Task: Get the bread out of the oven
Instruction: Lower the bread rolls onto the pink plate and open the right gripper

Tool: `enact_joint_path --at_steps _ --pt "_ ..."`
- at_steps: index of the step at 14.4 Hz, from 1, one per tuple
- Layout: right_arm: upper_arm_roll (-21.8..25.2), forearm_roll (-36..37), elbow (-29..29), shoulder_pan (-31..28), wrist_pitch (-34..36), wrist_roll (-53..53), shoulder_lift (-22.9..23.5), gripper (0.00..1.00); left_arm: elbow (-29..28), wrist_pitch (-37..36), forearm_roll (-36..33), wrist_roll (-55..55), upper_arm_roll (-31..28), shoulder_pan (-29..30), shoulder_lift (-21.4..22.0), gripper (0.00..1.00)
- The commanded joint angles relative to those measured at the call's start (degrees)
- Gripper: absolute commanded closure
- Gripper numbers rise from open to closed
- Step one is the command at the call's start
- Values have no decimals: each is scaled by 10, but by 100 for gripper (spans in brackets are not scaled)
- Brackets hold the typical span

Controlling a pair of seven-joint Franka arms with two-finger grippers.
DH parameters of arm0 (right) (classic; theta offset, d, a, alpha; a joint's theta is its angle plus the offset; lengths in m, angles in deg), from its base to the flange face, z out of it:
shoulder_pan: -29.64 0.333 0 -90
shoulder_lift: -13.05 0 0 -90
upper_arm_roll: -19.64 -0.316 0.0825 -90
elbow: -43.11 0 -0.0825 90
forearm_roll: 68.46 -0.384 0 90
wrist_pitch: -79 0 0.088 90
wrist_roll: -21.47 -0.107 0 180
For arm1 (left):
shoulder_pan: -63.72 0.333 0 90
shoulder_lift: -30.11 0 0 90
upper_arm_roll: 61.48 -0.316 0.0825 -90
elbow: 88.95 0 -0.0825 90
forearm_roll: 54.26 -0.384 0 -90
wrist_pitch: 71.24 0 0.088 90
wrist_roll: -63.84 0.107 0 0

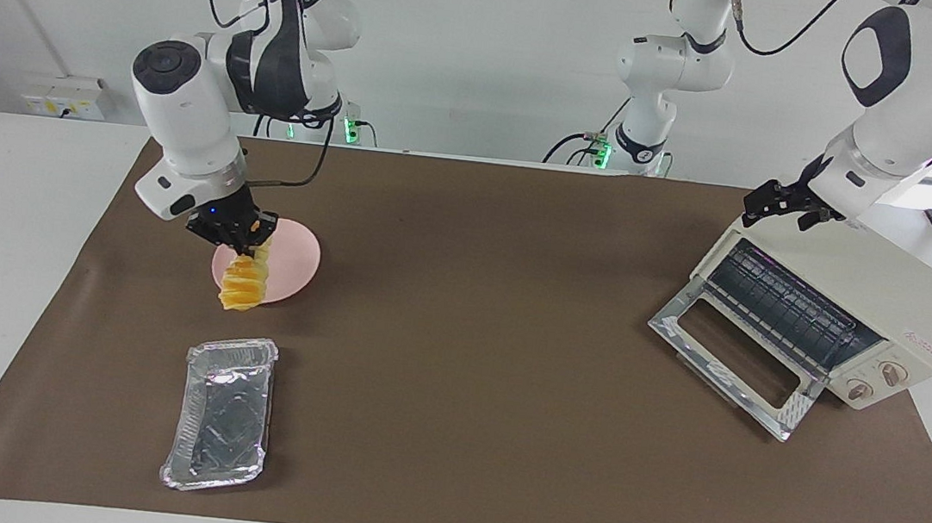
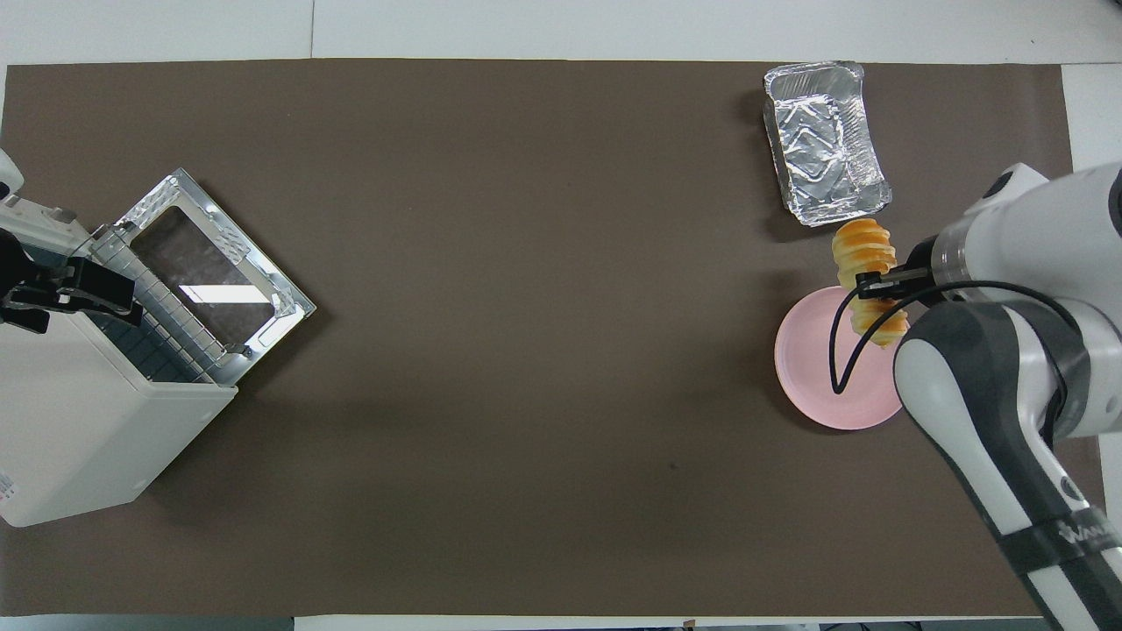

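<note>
The bread (image 1: 245, 283), a golden ridged loaf, is held roughly level by my right gripper (image 1: 239, 236), which is shut around its middle. It hangs over the rim of the pink plate (image 1: 297, 257) on the side away from the robots. In the overhead view the bread (image 2: 863, 254) sticks out past my right gripper (image 2: 879, 287) over the plate (image 2: 820, 390). The cream oven (image 1: 871, 282) stands at the left arm's end with its glass door (image 1: 729, 354) dropped open. No bread shows on its rack. My left gripper (image 1: 775, 203) is over the oven's top.
A crinkled silver foil tray (image 1: 223, 414) lies farther from the robots than the plate; it also shows in the overhead view (image 2: 824, 145). The oven (image 2: 79, 421) and its open door (image 2: 210, 272) take up the left arm's end of the brown mat.
</note>
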Motion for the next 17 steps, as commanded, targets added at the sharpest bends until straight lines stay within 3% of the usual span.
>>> enact_joint_path --at_steps 1,3,7,10,11,12,13,14,17 --pt "-6 -15 -226 -13 -153 9 -119 100 -9 6 6 4 -3 0 13 0" --pt "-6 -15 -272 -13 -201 9 -128 100 -9 6 6 4 -3 0 13 0" --pt "-6 -15 -312 -13 -299 9 -98 100 -9 6 6 4 -3 0 13 0" --pt "-6 -15 -316 -12 -318 8 -83 100 -9 6 6 4 -3 0 13 0" --pt "-6 -15 -312 -14 -313 7 -82 73 -9 6 6 4 -3 0 13 0" --pt "-6 -15 -308 -14 -306 7 -82 1 -9 6 6 4 -3 0 13 0" --pt "-6 -15 -286 -13 -274 5 -82 0 -9 6 6 4 -3 0 13 0" --pt "-6 -15 -245 -13 -196 5 -82 0 -9 6 6 3 -3 0 13 0" --pt "-6 -16 -74 -14 17 5 -60 0 -9 6 6 4 -3 0 13 0"
